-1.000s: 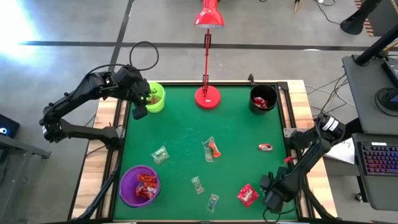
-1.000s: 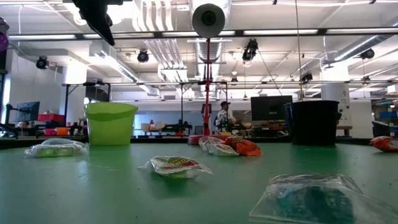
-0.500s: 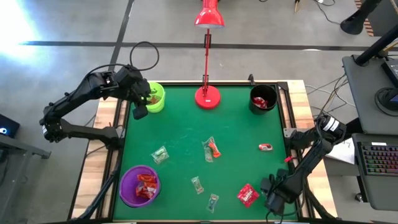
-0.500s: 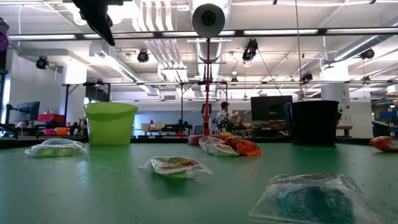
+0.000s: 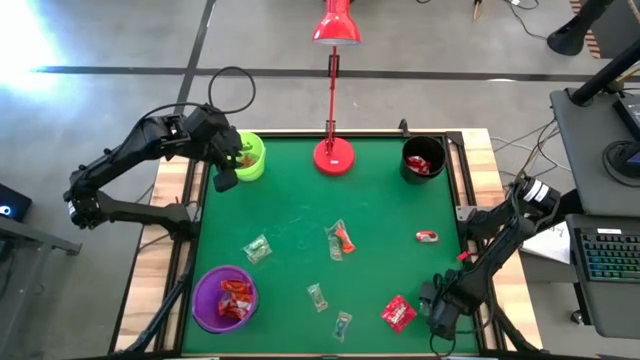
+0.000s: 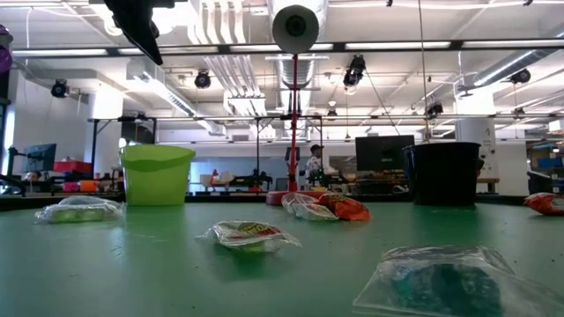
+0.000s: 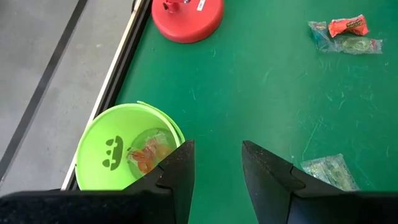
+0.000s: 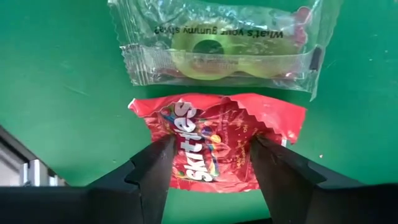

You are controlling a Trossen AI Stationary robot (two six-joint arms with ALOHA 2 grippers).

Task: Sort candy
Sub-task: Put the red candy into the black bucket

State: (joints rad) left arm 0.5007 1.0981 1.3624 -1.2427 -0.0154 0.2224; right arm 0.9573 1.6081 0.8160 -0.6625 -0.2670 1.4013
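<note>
The left end effector (image 5: 224, 178) hangs at about 10 o'clock of the green bench (image 5: 290, 215), just beside the lime-green plastic cup (image 5: 248, 156). Its two dark fingers (image 7: 176, 171) stand apart with nothing between them, and in the left wrist view an orange-wrapped candy (image 7: 147, 154) lies inside this cup.

The right end effector (image 5: 437, 312) is low at about 5 o'clock of the bench. Its fingers (image 8: 153, 168) are half open on both sides of the shiny red candy packet (image 8: 214, 148) and they are closing on it. Just beyond this packet, in the right wrist view, lies a clear packet with greenish ring sweets (image 8: 214, 45).

Other candies lie loose near the centre of the bench: an orange one with a clear one (image 5: 339, 239), a clear greenish one (image 5: 258, 248) and a small red-and-white one (image 5: 427, 236) toward 3 o'clock. The purple cup (image 5: 224, 298) at 7 o'clock holds red packets, and the black cup (image 5: 423, 158) at 1 o'clock also holds red candy. The red desk lamp (image 5: 333, 155) stands at 12 o'clock.
</note>
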